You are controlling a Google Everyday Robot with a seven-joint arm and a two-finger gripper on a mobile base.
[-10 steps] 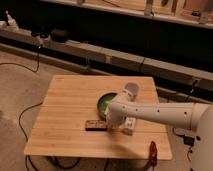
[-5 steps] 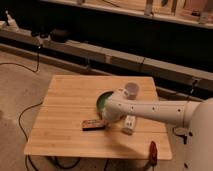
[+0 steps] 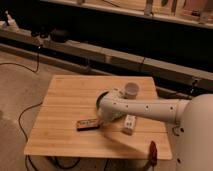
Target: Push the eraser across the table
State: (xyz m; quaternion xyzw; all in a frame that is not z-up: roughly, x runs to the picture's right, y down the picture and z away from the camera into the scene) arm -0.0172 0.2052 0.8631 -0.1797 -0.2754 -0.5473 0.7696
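Right now the eraser lies on the tabletop toward the near edge, a little left of the middle. Just to its right sits the gripper, low over the wood at the end of a white arm reaching in from the right. Whether it is spread or closed I cannot tell. A white cup stands farther back, and a small white block lies on the near side of the arm.

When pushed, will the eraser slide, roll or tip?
It will probably slide rather than roll or tip, since the eraser lies flat and low on the table. It may swivel, because the claw is by one end, off centre.
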